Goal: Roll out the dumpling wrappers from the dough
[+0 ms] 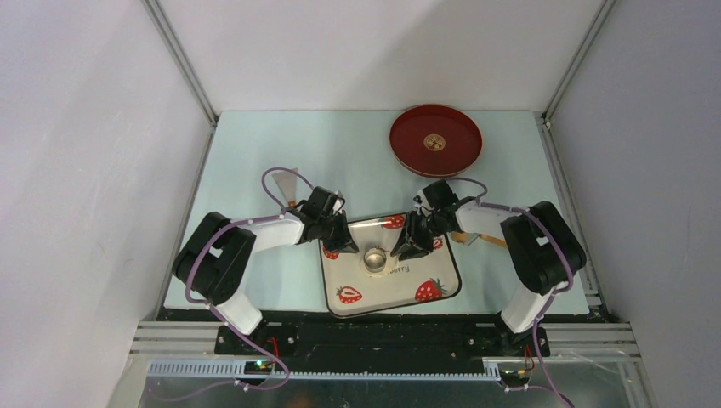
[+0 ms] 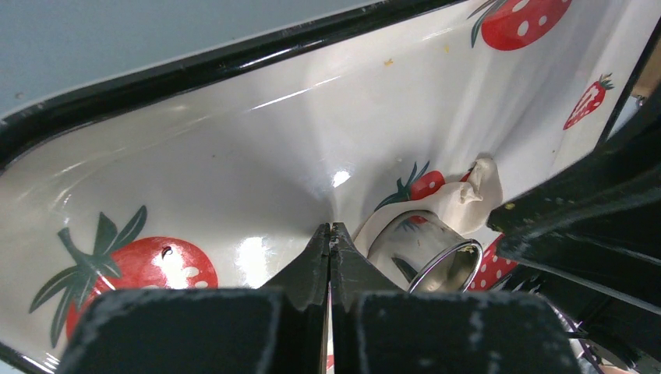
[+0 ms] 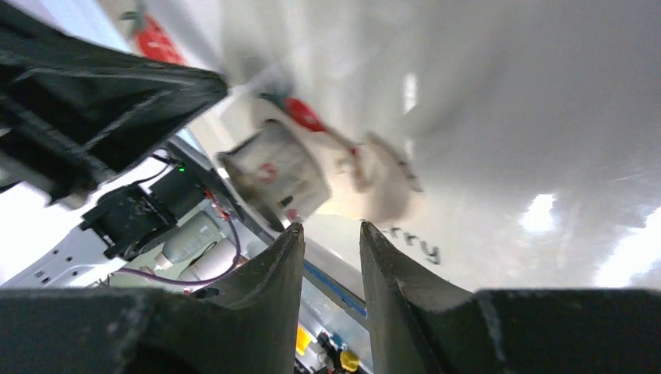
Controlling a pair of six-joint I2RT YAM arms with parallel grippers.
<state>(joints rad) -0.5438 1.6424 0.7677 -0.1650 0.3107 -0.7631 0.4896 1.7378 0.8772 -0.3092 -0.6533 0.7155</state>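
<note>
A small cream-white sheet of dough (image 2: pixel 461 201) lies on the strawberry-patterned plate (image 1: pixel 361 296). The little steel ring cutter (image 2: pixel 427 257) stands on the dough, which shows blurred beside the cutter (image 3: pixel 274 173) as dough (image 3: pixel 387 187) in the right wrist view. My left gripper (image 2: pixel 331 227) is shut and empty, its tips down at the plate just left of the cutter. My right gripper (image 3: pixel 331 227) hovers just right of the cutter, jaws apart with nothing between them. From above, left gripper (image 1: pixel 337 239) and right gripper (image 1: pixel 403 248) flank the cutter (image 1: pixel 374 259). No dumpling wrappers are in view.
A red round tray (image 1: pixel 435 140) with a gold emblem sits at the back right. The tan wooden roller (image 1: pixel 478 239) lies right of the plate, partly behind the right arm. A white object (image 1: pixel 287 182) lies behind the left arm. White walls enclose the table.
</note>
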